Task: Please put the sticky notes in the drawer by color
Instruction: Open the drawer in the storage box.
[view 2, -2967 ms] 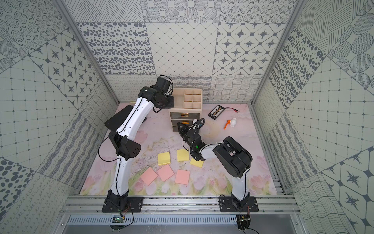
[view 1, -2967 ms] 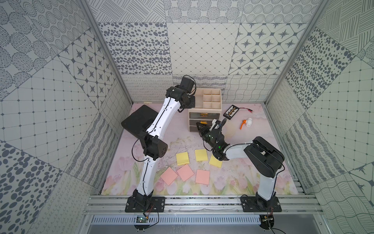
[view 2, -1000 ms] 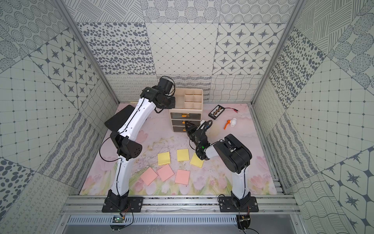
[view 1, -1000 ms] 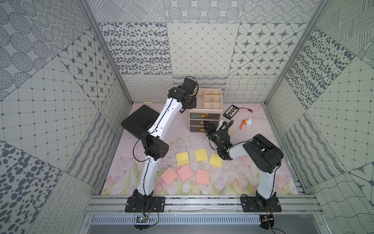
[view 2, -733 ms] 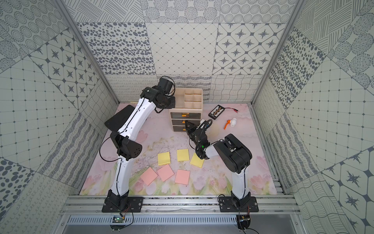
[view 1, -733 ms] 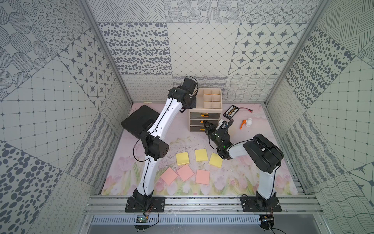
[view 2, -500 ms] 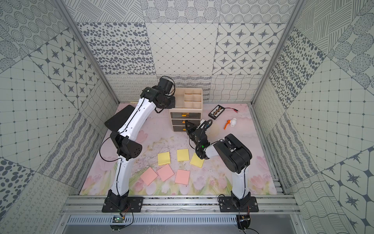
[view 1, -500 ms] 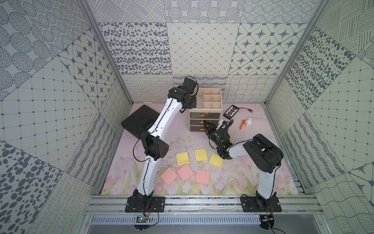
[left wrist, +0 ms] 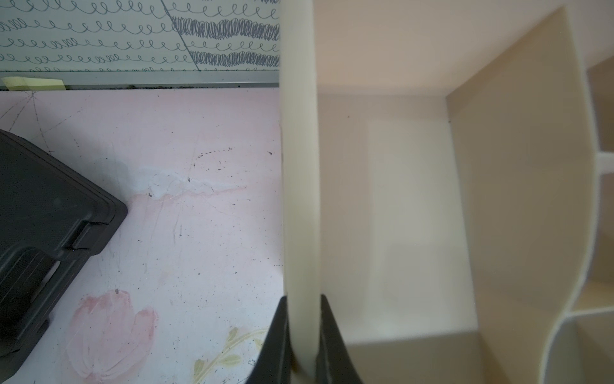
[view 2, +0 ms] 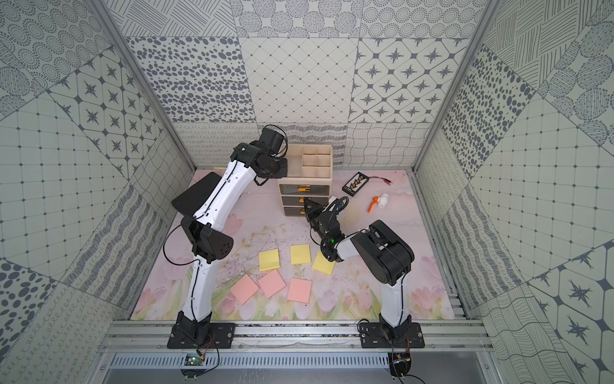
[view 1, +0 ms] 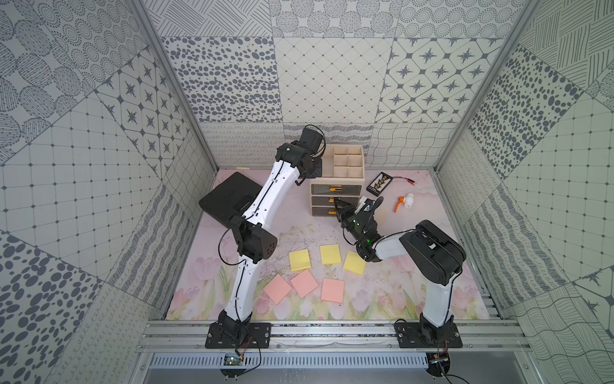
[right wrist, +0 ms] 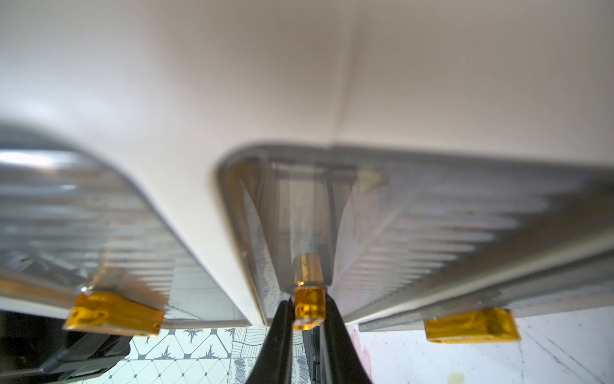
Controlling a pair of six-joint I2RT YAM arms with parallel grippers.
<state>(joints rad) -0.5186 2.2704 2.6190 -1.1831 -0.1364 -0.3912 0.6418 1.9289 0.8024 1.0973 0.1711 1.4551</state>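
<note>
Floral mat [view 1: 398, 292] carries everything. At its far left corner lies a flat black case [view 1: 226, 199]. A cream drawer chest [view 1: 335, 182] stands at the back. In front of it three yellow sticky notes [view 1: 330, 254] lie in a row, with three pink sticky notes [view 1: 304, 283] in a row nearer the arm bases. The left gripper [left wrist: 304, 332] is clamped on the side wall of the chest's top tray, one finger inside and one outside. The right gripper [right wrist: 307, 301] is pinched tight on the middle drawer's gold handle [right wrist: 309, 312].

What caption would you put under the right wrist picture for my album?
Right end effector pinches the gold handle of the middle grey drawer in the cream chest.
</note>
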